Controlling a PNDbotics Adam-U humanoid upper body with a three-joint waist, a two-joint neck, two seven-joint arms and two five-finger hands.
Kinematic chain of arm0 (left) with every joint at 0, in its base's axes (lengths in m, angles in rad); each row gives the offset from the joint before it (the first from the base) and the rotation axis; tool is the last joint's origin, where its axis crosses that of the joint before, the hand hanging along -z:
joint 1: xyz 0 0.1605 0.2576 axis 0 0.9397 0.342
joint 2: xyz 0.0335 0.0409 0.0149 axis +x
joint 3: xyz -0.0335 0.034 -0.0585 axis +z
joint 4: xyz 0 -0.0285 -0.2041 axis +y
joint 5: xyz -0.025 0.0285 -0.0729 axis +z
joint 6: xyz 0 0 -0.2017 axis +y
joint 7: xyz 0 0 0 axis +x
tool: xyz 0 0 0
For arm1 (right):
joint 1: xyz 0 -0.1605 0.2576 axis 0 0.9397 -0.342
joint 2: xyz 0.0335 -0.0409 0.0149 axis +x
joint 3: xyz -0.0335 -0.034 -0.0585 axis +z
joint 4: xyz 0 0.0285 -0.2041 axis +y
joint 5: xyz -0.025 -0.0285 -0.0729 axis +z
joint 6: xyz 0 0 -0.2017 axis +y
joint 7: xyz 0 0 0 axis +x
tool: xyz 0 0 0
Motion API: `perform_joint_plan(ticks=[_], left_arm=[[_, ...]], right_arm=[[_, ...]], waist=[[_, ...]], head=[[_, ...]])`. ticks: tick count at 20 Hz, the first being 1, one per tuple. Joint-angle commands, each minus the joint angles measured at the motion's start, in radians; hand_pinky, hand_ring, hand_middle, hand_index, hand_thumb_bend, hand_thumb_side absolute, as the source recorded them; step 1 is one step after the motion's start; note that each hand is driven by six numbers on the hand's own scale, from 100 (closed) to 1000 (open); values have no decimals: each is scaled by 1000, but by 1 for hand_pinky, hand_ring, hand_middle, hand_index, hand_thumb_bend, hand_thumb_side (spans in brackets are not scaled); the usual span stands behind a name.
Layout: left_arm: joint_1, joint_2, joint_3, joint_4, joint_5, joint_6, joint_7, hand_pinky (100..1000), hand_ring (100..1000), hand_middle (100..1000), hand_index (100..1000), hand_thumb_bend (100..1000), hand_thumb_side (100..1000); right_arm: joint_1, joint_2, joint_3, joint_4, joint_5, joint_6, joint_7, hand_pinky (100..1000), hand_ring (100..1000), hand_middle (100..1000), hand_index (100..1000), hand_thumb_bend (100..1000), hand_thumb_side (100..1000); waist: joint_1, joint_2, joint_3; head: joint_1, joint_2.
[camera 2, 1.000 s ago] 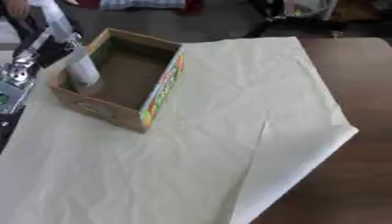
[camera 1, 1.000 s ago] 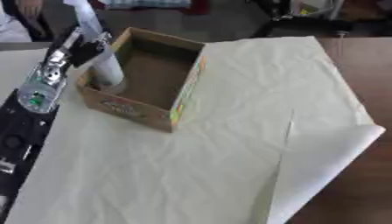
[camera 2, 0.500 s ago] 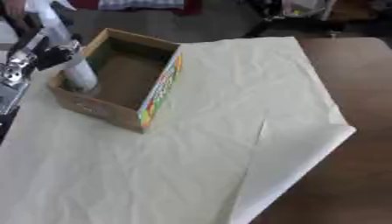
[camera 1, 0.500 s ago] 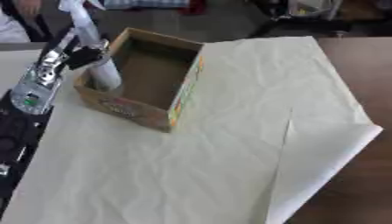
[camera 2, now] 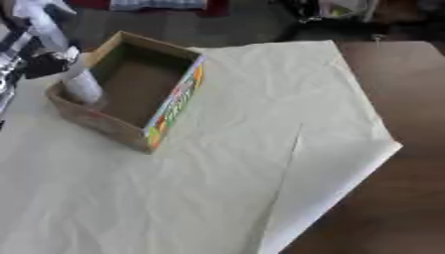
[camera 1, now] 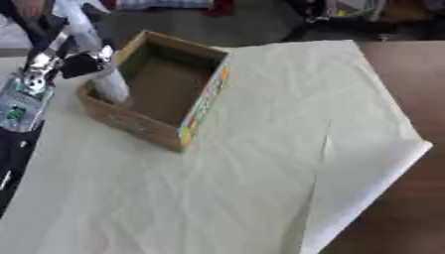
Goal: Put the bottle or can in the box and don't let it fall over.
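Observation:
A white bottle (camera 1: 111, 86) stands nearly upright inside the open cardboard box (camera 1: 201, 101), in the box's near-left corner. My left hand (camera 1: 76, 64) comes in from the left, and its dark fingers curl against the bottle's middle, just outside the box's left wall. The silver and black forearm (camera 1: 26, 89) runs down the view's left edge. The rest of the box floor (camera 2: 135, 84) is bare brown card. My right hand shows in neither view.
A pale creased sheet (camera 1: 260, 163) covers the table, with a folded-up corner at the right (camera 1: 382, 168). Bare brown tabletop (camera 2: 408, 99) lies beyond it. Dark clutter (camera 1: 347, 15) sits past the far edge.
The bottle has shifted left together with the box, and my left hand has shifted slightly up and to the left along it. The picture has shifted a little.

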Motion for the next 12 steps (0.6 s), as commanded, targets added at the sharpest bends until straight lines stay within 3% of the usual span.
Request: perform_joint_plan(ticks=[1,7,12], left_arm=[[0,44,10,-44,16,10,-7,1000,1000,1000,918,100,368],[52,64,9,-129,62,35,-14,1000,1000,1000,913,100,377],[95,74,12,-171,100,64,-27,1000,1000,1000,910,100,437]], right_arm=[[0,-21,-14,-18,3,-4,-2,962,1000,960,751,100,549],[4,-22,-16,-18,5,-5,-5,962,1000,961,751,100,547],[9,-20,-18,-18,6,-6,-8,962,1000,960,751,100,548]], waist=[[-2,-27,3],[-2,-28,7],[-3,-31,12]], head=[[-6,3],[-10,6],[-13,6]])
